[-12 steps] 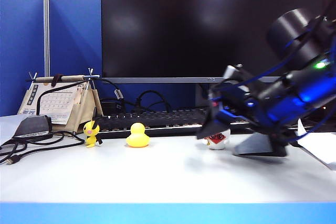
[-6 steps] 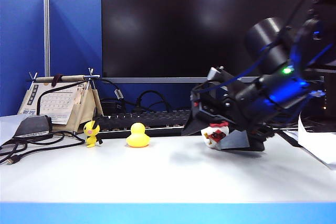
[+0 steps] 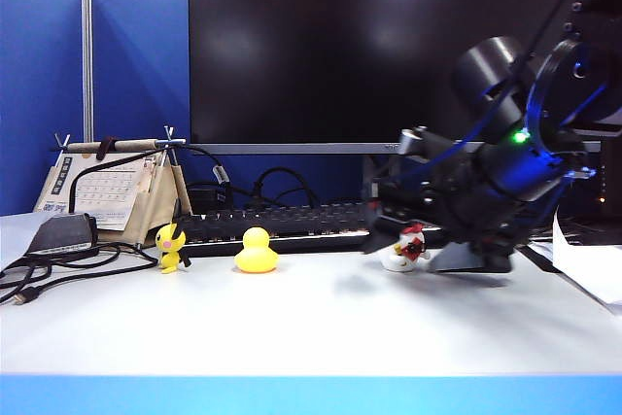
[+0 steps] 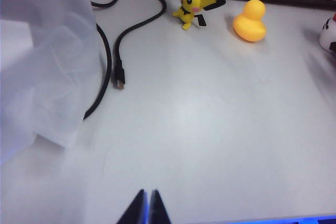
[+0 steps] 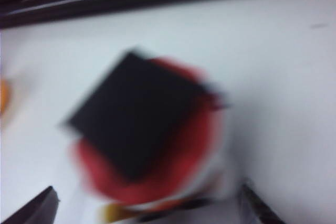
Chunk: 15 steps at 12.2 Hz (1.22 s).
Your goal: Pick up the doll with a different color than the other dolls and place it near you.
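We take the black keyboard (image 3: pixel 282 224) along the back of the white table (image 3: pixel 292 323) as our landmark. The small round white figurine with red frilled collar and flat black cap (image 3: pixel 405 248) stands on the table just in front of the keyboard's right end. In the right wrist view the same doll (image 5: pixel 149 140) fills the picture, blurred, seen from above with its square black cap uppermost.

The right gripper (image 3: pixel 394 235) is low over the table at that doll. Its jaws are spread wide, one dark fingertip (image 5: pixel 37 209) on each side of the doll. We cannot tell whether either finger touches it.

The plain yellow rubber duck (image 3: pixel 256 251) sits in front of the keyboard's middle. The smaller yellow figure with black-tipped ears and pink cheeks (image 3: pixel 170 247) stands in front of the keyboard's left end. Both are well apart from the white doll.

The left gripper (image 4: pixel 146 211) hangs above bare table, well in front of the keyboard, its two fingertips pressed together with nothing between them. Black cables (image 4: pixel 118 51) lie on the table near the eared figure.
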Motion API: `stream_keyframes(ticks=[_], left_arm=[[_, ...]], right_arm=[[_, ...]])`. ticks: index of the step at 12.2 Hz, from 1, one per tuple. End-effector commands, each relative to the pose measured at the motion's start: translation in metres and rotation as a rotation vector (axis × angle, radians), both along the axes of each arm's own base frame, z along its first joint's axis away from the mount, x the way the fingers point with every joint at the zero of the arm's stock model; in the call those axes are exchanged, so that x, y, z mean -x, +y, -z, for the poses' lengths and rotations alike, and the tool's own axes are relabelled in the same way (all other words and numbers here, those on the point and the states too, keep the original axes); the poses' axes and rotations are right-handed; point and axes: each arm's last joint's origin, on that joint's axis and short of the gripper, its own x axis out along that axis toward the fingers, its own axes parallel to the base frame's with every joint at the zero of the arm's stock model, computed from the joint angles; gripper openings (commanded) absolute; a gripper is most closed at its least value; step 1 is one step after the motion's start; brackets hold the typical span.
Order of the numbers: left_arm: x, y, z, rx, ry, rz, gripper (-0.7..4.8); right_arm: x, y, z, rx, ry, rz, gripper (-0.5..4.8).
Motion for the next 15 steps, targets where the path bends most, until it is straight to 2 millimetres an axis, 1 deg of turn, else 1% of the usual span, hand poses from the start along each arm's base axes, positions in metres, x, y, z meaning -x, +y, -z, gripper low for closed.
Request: stream_keyframes(ticks=[1, 2, 4, 5, 10, 11, 12, 13, 15], left_arm=[[0.000, 0.000, -0.001, 0.001, -0.002, -0.001, 0.24], [0.000, 0.000, -0.001, 0.001, -0.002, 0.000, 0.24], [0.000, 0.000, -0.001, 0.001, -0.002, 0.000, 0.24], [0.000, 0.000, -0.001, 0.001, -0.002, 0.001, 0.24], [0.000, 0.000, -0.001, 0.001, -0.002, 0.000, 0.24], [0.000, 0.000, -0.001, 0.002, -0.002, 0.000, 0.24], [0.000, 0.000, -0.001, 0.001, -0.002, 0.000, 0.24], [0.000, 0.000, -0.001, 0.001, -0.002, 0.000, 0.24], [0.000, 0.000, -0.001, 0.001, -0.002, 0.000, 0.24]], right_arm=[[-0.004, -0.005, 0.006, 0.030, 0.092, 0.021, 4.79], [-0.015, 0.001, -0.005, 0.007, 0.081, -0.003, 4.79], [-0.029, 0.007, -0.014, 0.006, 0.104, -0.022, 4.79], [-0.032, 0.009, -0.017, 0.006, 0.109, -0.027, 4.79], [-0.030, 0.009, -0.009, 0.030, 0.163, -0.023, 4.74], [-0.030, 0.009, -0.009, 0.030, 0.170, -0.026, 4.01], [-0.029, 0.009, -0.008, 0.034, 0.181, -0.026, 3.14], [-0.028, 0.008, -0.006, 0.038, 0.188, -0.026, 1.99], [-0.028, 0.008, -0.007, 0.036, 0.183, -0.026, 1.98]])
